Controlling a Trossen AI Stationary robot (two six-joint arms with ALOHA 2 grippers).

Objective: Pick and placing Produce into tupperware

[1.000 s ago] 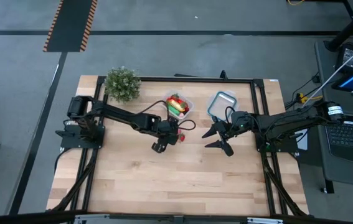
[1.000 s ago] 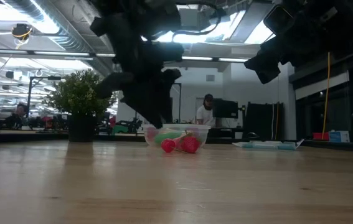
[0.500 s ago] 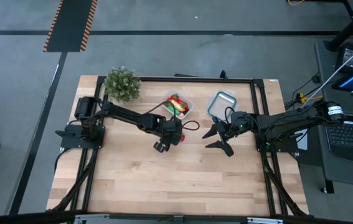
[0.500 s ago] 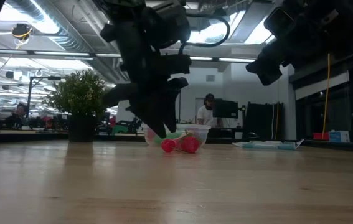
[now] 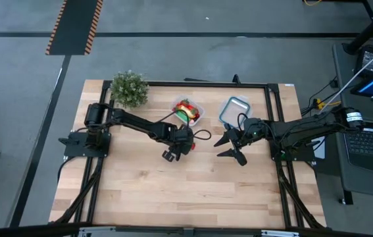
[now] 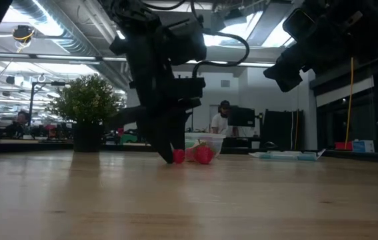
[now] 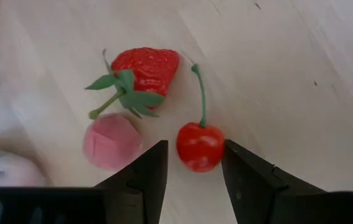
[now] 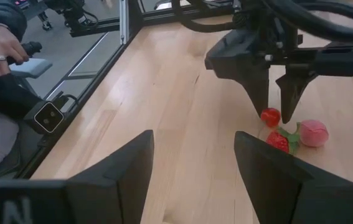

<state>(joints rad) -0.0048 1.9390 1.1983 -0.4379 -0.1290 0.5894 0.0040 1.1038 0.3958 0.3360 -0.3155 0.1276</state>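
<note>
You will find no legible text, label, brand or number in any view except a letter N on the right gripper; the square device [image 8: 49,116] near the person bears only an unreadable symbol.

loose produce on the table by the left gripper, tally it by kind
cherry: 1
strawberry: 1
pink round piece: 1
total: 3
The cherry sits between the open fingers of the left gripper.

Potted plant [image 5: 129,87] and blue-rimmed lid [image 5: 233,109] on wooden table [image 5: 173,191]
</note>
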